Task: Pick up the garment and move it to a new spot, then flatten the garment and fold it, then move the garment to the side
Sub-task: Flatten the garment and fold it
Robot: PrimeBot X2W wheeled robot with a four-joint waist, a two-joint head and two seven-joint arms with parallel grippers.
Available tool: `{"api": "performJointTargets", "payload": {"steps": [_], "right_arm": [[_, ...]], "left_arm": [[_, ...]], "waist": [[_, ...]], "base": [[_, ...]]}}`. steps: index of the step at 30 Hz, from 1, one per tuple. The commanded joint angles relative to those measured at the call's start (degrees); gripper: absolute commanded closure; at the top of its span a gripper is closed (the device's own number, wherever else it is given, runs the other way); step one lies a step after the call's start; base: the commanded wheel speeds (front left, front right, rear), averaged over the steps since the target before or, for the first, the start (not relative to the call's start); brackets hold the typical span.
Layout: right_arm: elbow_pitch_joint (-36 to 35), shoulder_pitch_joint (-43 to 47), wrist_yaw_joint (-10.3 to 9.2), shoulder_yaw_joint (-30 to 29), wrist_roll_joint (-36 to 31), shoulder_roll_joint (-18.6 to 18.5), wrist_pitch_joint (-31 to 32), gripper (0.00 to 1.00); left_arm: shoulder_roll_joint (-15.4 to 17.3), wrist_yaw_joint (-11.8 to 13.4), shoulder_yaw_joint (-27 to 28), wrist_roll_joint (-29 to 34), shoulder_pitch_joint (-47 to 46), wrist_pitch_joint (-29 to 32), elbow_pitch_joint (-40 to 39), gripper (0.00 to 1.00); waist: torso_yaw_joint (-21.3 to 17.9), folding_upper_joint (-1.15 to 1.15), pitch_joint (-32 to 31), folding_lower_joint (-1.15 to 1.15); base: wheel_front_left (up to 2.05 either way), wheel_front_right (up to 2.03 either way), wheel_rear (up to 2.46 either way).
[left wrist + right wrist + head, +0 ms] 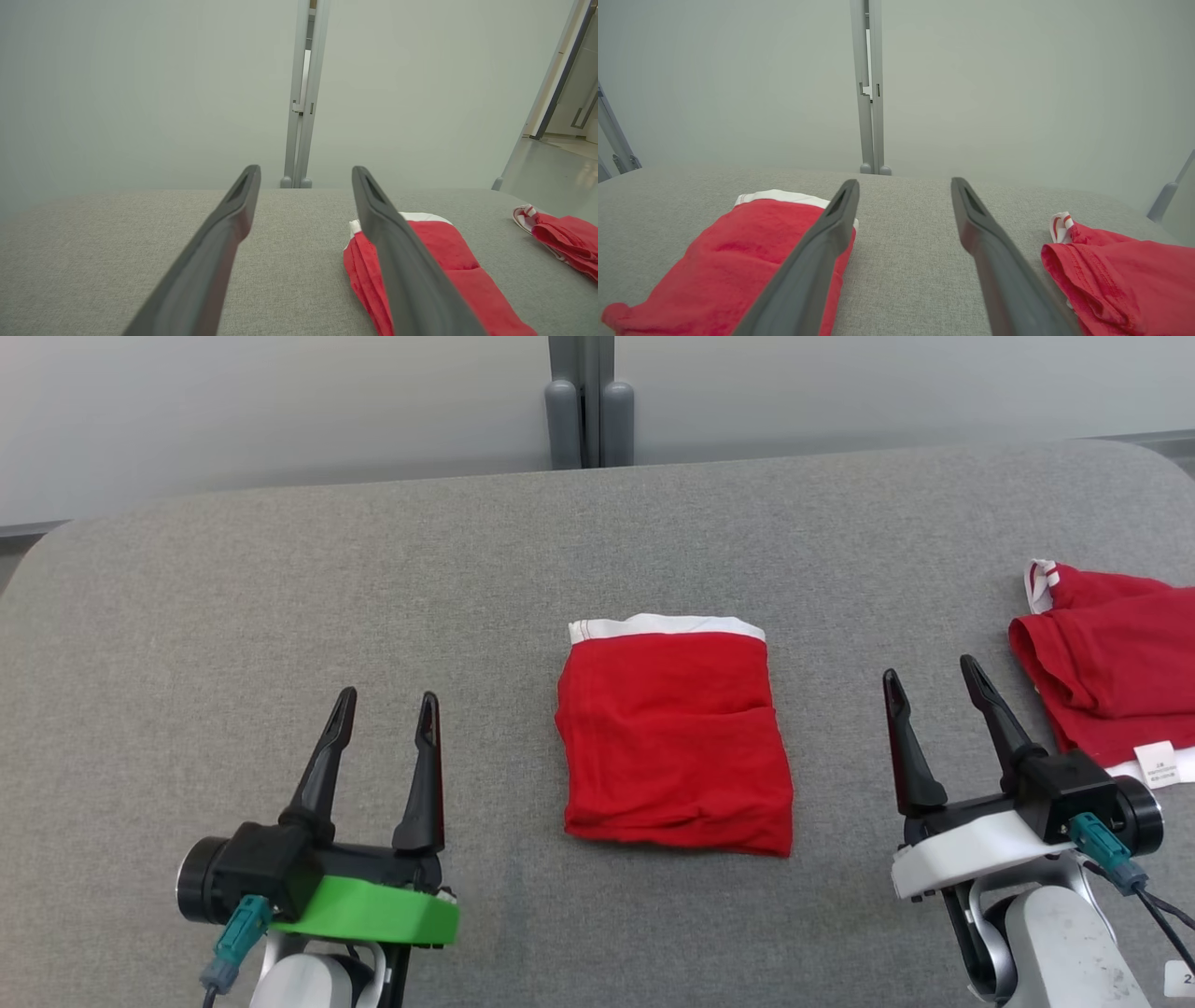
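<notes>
On the grey table (280,616), seen from the head, the folded red garment (674,747) lies centred between the left gripper (388,698) and right gripper (931,670), both spread wide and empty. Left wrist view: it lies partly behind one finger. Right wrist view: a second red garment (1125,270) lies rightward.

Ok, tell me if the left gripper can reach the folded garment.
Probably yes: the left gripper stands open beside the folded garment, with just grey table between them.

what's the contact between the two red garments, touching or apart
Apart. The head view shows bare grey table between the folded garment and the crumpled garment.
</notes>
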Motion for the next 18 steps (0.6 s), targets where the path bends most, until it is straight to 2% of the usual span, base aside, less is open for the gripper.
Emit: {"api": "performJointTargets", "payload": {"steps": [1,6,11,12,14,18], "right_arm": [[0.25,0.14,-0.09,-0.45,-0.07,0.05,-0.21,0.0],[0.62,0.39,-0.09,-0.66,0.5,0.25,-0.2,0.0],[1.26,0.01,-0.09,-0.1,0.98,0.29,-0.18,0.01],[1.43,-0.16,-0.09,-0.24,1.31,0.31,-0.17,0.45],[2.15,-0.95,-0.09,-0.01,1.63,0.35,-0.17,1.0],[3.46,-2.84,-0.09,1.9,1.13,0.12,-0.18,1.0]], "left_arm": [[0.17,-0.26,-0.18,0.09,0.15,0.01,0.38,0.0],[0.17,-0.65,-1.2,-0.02,0.74,0.01,0.87,0.0],[0.18,-1.15,-2.15,-0.07,0.18,0.01,1.3,0.0],[0.17,-1.14,-2.23,-0.16,0.05,0.01,1.32,0.0],[0.17,-1.03,-2.05,-0.32,-0.19,0.01,1.31,0.0],[0.16,-1.01,-2.34,-0.6,-0.86,0.01,1.12,0.0]], "waist": [[0.07,0.0,-0.12,0.0],[0.98,0.0,-0.26,0.0],[3.71,0.0,0.2,0.0],[4.3,0.0,0.36,0.0],[5.71,0.0,0.81,0.0],[8.56,0.0,2.53,0.0]], "base": [[0.0,0.0,0.0],[0.0,0.0,0.0],[0.0,0.0,0.0],[0.0,0.0,0.0],[0.0,0.0,0.0],[0.0,0.0,0.0]]}}
